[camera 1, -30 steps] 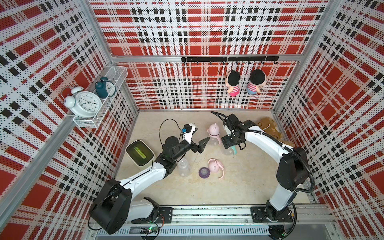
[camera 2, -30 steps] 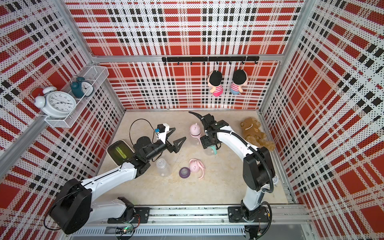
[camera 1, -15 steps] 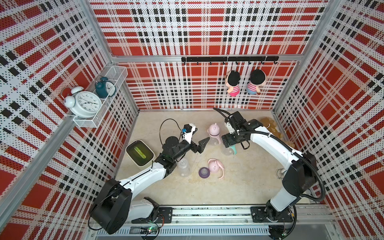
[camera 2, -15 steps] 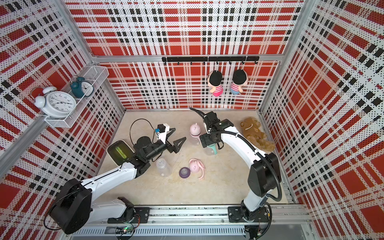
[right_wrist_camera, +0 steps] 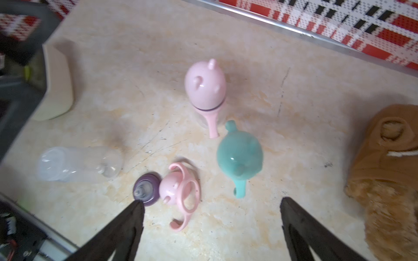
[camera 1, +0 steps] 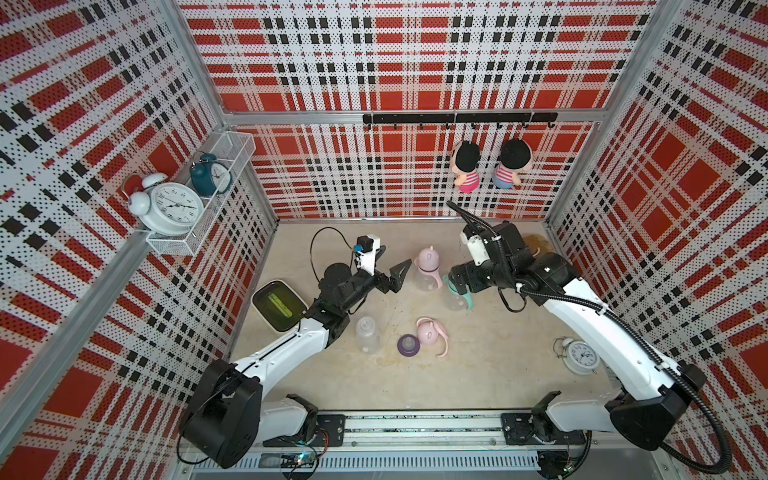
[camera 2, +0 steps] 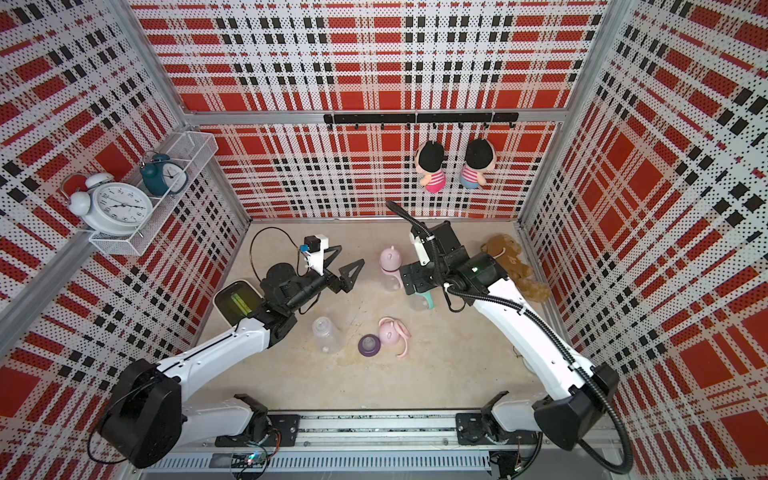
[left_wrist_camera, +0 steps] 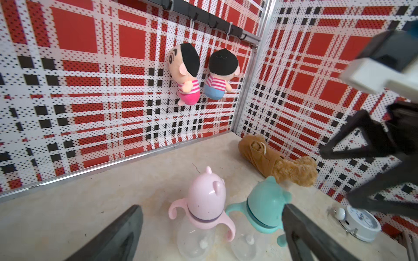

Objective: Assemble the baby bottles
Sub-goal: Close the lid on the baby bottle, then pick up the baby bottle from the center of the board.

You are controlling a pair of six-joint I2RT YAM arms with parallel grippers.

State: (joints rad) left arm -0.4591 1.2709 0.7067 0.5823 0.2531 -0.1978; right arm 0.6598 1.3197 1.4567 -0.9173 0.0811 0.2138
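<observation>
Top views: right arm (camera 1: 582, 307) half-hides teal bottle (camera 1: 457, 300).

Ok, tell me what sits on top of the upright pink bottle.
An eared pink cap covers the top of the pink bottle, above a purple collar and a pink handle ring. What lies under the cap cannot be seen, because the cap hides it.

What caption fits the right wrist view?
Right gripper, fingers open, above assembled pink baby bottle and teal baby bottle; a clear bottle body, purple nipple collar and pink handled cap lie loose.
</observation>
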